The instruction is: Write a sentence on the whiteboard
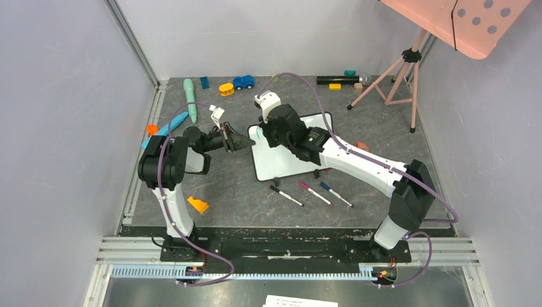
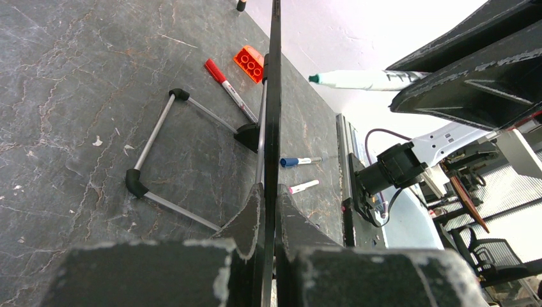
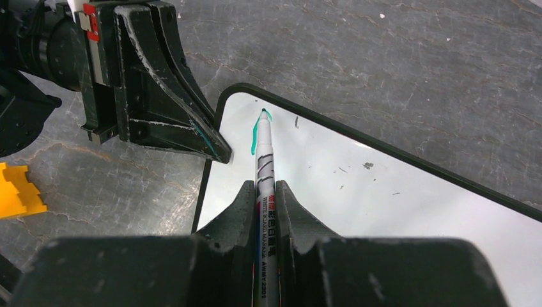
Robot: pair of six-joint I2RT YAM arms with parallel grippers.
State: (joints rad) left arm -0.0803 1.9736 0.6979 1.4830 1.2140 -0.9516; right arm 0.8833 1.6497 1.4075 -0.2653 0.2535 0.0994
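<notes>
Nearest the bases, three spare markers (image 1: 315,193) loose on the table (image 1: 230,192), just short of the whiteboard (image 1: 276,165) and not touching it. Further in, right gripper (image 3: 265,192) pinched tight on a marker (image 3: 264,153), teal tip held just off the board beside its far-left corner. Next to the tip, one short teal stroke (image 3: 255,137) and nothing more of the sentence, so nearly all the writing left to do. Just past that, left gripper (image 2: 270,198) clamped hard on the board's left edge to steady it. Likely troubles from here: pressing too hard and sliding or tipping the board on its small feet against that single clamp; the marker twisting in the pinch and lifting off mid-letter; right-hand fingers bumping the left ones, so close at that corner. Beyond, a blue toy car (image 1: 243,82) and a pink tripod (image 1: 399,83) near the far wall, well apart from the work
</notes>
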